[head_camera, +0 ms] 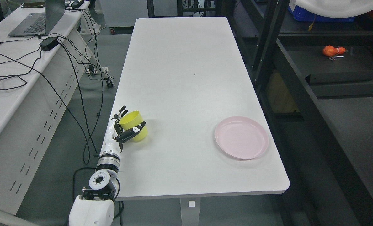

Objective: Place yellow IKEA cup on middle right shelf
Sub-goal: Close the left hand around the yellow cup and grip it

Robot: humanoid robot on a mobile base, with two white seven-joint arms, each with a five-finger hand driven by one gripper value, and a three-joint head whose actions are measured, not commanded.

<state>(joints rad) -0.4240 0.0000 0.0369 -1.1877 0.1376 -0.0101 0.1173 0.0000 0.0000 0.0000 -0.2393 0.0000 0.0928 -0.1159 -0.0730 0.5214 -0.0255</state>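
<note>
White and long, the table [186,78] runs away from the camera across a grey floor, with a second desk to its left and dark shelving to its right. Close to the table's left edge, toward the near end, stands the yellow cup [135,125], upright with its mouth open upward and its base on the surface. The left hand [122,128] is wrapped around it: the thumb [133,131] crosses the cup's near side, while the other fingers [122,111] show behind its far-left rim, so the hand is closed on the cup. The left arm rises from the lower left corner of the view, just outside the table's left edge. Well apart from the cup, near the table's right edge and toward the near right corner, lies a pink plate [241,137], flat and bare. On the desk at the left sit a laptop [42,17] and a black power adapter [49,43], with black cables trailing down to the floor. On the dark shelving [340,73] at the right rests a small orange object [331,51].
</note>
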